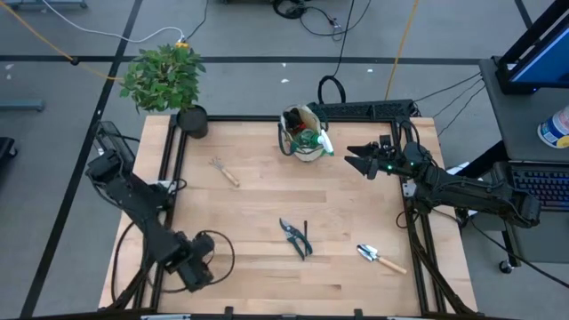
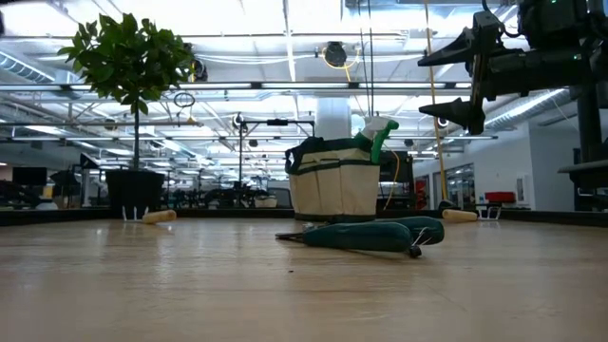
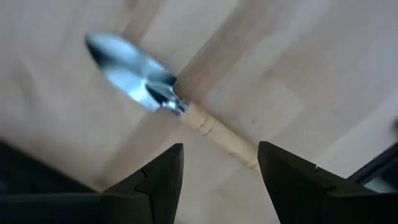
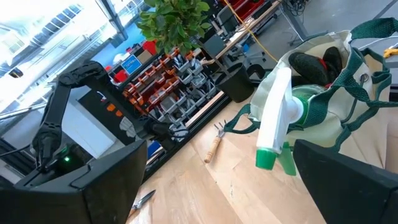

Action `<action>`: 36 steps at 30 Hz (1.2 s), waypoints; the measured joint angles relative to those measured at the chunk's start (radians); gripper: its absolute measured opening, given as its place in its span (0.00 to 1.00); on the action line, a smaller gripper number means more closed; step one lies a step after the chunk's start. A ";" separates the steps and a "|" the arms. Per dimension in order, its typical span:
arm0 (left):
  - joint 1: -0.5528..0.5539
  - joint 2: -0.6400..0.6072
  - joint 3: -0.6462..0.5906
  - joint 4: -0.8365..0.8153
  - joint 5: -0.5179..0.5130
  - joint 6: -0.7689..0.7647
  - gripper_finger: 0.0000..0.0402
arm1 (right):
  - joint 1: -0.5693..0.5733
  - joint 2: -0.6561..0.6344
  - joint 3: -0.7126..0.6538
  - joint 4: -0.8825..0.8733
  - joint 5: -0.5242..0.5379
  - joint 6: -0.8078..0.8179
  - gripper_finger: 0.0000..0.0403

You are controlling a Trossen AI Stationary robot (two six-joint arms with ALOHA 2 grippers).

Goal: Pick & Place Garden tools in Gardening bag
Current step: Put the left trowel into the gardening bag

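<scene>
The beige gardening bag point(image 1: 302, 135) with green trim stands at the table's far middle. The green spray bottle point(image 4: 280, 124) sticks out of its mouth, and a dark glove point(image 4: 314, 62) lies inside. On the table lie a fork point(image 1: 224, 171), dark pruning shears point(image 1: 296, 237) and a trowel point(image 1: 380, 258). My right gripper point(image 1: 360, 162) is open and empty, raised just right of the bag. My left gripper point(image 1: 197, 265) is at the near left corner. Its open fingers point(image 3: 221, 152) show a trowel point(image 3: 155, 87) beyond them, untouched.
A leafy plant point(image 1: 164, 76) in a black pot point(image 1: 191, 120) stands at the far left corner. The black frame rails point(image 1: 418, 222) run along the table's left and right sides. Bare wood lies between the tools.
</scene>
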 joint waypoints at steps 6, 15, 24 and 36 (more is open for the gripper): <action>-0.130 0.000 0.000 -0.003 -0.043 0.485 0.53 | 0.000 0.000 0.000 0.000 0.000 0.000 0.98; -0.253 0.000 0.000 -0.001 -0.246 1.210 0.53 | 0.000 0.000 0.000 0.000 0.000 0.000 0.98; -0.239 0.000 -0.014 0.024 -0.271 1.539 0.53 | 0.000 0.000 0.000 0.000 0.000 0.000 0.98; -0.202 0.000 -0.111 0.166 -0.285 1.709 0.53 | 0.000 0.000 0.000 0.000 0.000 0.000 0.98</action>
